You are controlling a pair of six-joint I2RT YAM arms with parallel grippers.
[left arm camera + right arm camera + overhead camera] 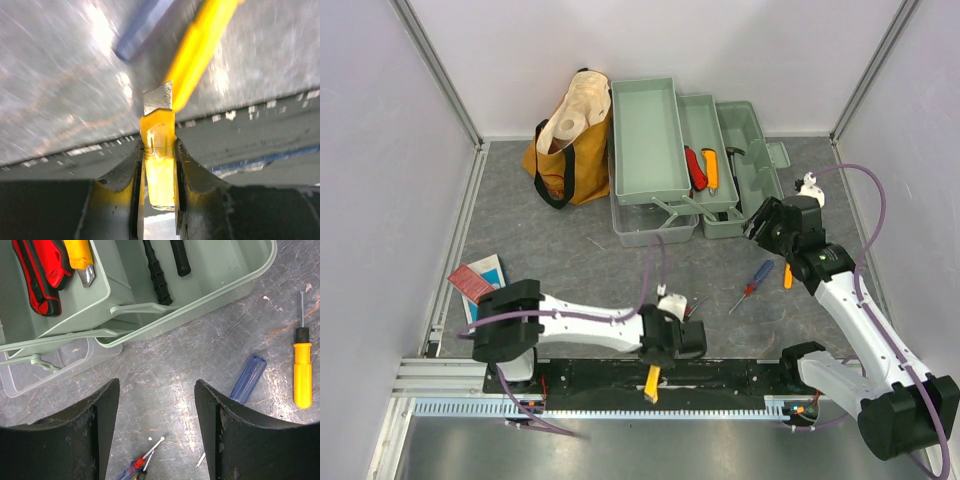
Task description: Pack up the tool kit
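The pale grey-green toolbox (pixel 650 140) stands open at the back with its trays folded out. A red-and-black tool (pixel 35 280), a yellow knife (pixel 80 255) and black handles (pixel 157 275) lie in it. My left gripper (pixel 159 145) is shut on a yellow-handled tool (pixel 159 165) with a metal tip, held over the near edge (pixel 653 383). My right gripper (pixel 156 385) is open and empty, above the floor just in front of the toolbox (pixel 757 225). A blue-handled screwdriver (pixel 247 372) and a yellow-handled screwdriver (pixel 302 370) lie loose beside it.
A mustard-yellow bag (pixel 570 140) stands left of the toolbox. A red-blue booklet (pixel 478 280) lies at the left edge. A small red-blue screwdriver (pixel 135 465) lies on the floor between the arms. A black rail (pixel 720 375) runs along the near edge.
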